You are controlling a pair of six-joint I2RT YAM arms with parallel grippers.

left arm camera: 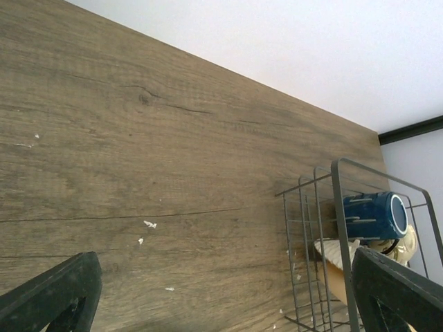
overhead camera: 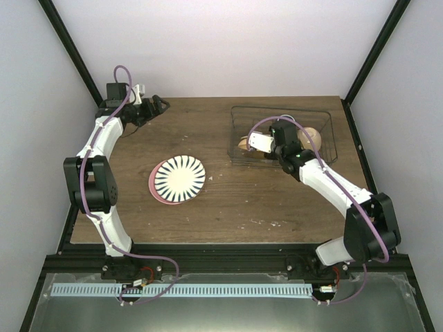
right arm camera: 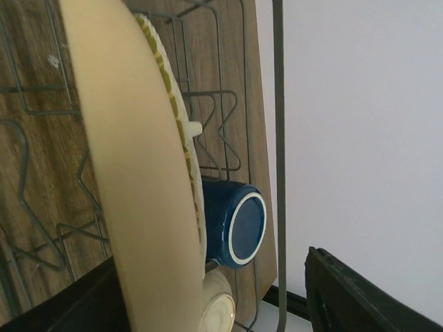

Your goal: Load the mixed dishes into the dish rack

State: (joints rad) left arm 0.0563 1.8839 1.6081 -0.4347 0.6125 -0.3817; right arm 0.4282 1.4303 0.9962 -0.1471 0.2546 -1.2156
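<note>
The dish rack (overhead camera: 325,117) stands at the back right. In it a plain tan plate stands on edge beside a white one with a yellow-green pattern, with a dark blue mug (right arm camera: 235,223) lying on its side and a small cream bowl (right arm camera: 223,310) behind it. My right gripper (right arm camera: 214,297) is open inside the rack, the tan plate between its fingers and close to the left one. The white plate with black radial stripes (overhead camera: 180,178) lies on the pink plate (overhead camera: 153,187) at the table's middle left. My left gripper (overhead camera: 156,105) is open and empty at the far left.
The left wrist view shows bare wood with small white crumbs (left arm camera: 149,223), and the rack (left arm camera: 336,207) with the mug (left arm camera: 374,216) at its right. The back wall lies just beyond the rack. Black frame posts (overhead camera: 367,55) flank the table.
</note>
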